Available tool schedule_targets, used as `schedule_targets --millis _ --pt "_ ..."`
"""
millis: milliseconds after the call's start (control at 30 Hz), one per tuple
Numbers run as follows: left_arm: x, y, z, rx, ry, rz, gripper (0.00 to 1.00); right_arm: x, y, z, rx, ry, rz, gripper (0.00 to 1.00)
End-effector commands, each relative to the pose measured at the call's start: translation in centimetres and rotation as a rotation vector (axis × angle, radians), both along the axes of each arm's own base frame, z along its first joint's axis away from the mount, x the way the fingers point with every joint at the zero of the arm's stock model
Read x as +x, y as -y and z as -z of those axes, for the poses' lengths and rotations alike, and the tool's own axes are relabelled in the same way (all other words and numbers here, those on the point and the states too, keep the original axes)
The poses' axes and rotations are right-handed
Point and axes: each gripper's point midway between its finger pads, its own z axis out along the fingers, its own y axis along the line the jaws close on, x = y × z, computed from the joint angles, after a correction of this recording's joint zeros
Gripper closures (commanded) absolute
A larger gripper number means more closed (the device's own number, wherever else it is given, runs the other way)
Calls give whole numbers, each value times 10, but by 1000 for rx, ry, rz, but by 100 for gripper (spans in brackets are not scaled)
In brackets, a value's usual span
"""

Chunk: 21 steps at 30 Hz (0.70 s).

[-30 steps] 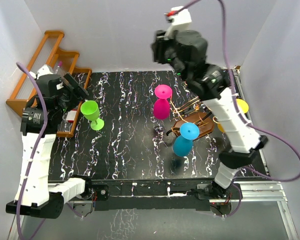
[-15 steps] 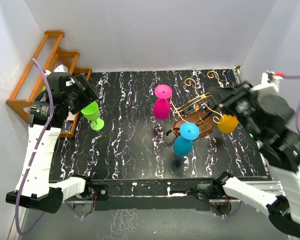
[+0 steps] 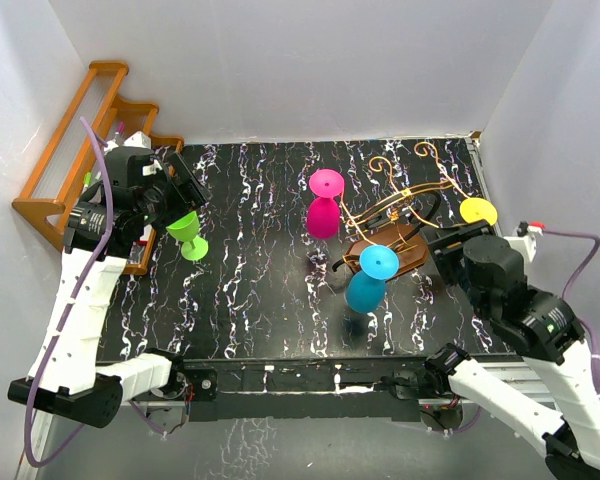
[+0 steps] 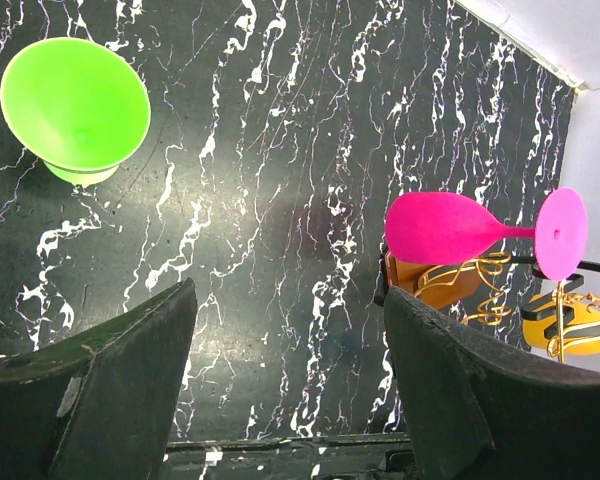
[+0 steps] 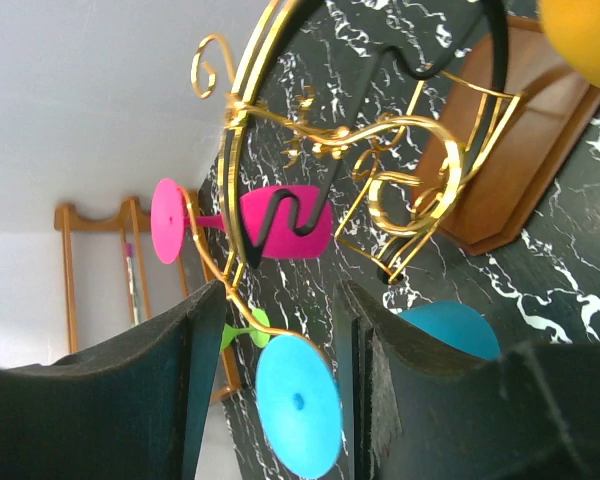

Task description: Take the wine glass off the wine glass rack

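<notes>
Pink glass (image 3: 323, 215), blue glass (image 3: 365, 290) and yellow glass (image 3: 477, 211) hang on the wine glass rack (image 3: 395, 225); green glass (image 4: 75, 105) stands empty. Left pincer (image 4: 285, 300) and right pincer (image 5: 280, 295) gape, gripping nothing.

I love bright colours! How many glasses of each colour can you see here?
green glass: 1
pink glass: 1
blue glass: 1
yellow glass: 1
Total: 4 glasses
</notes>
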Motion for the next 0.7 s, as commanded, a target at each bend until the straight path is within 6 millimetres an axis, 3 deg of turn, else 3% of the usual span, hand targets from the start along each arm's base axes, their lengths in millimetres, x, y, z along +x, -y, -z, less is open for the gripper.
schedule_targets --millis 0,267,500,667 --pt "-7 -1 -17 10 50 15 27 -5 27 -10 146 97 165 50" --pt "-4 7 -20 11 58 42 27 -20 74 -10 115 122 368 51" --pt "0 17 -25 45 67 80 27 -18 77 20 76 81 413 51" --pt "0 24 -21 85 53 108 26 -15 75 23 70 101 427 52"
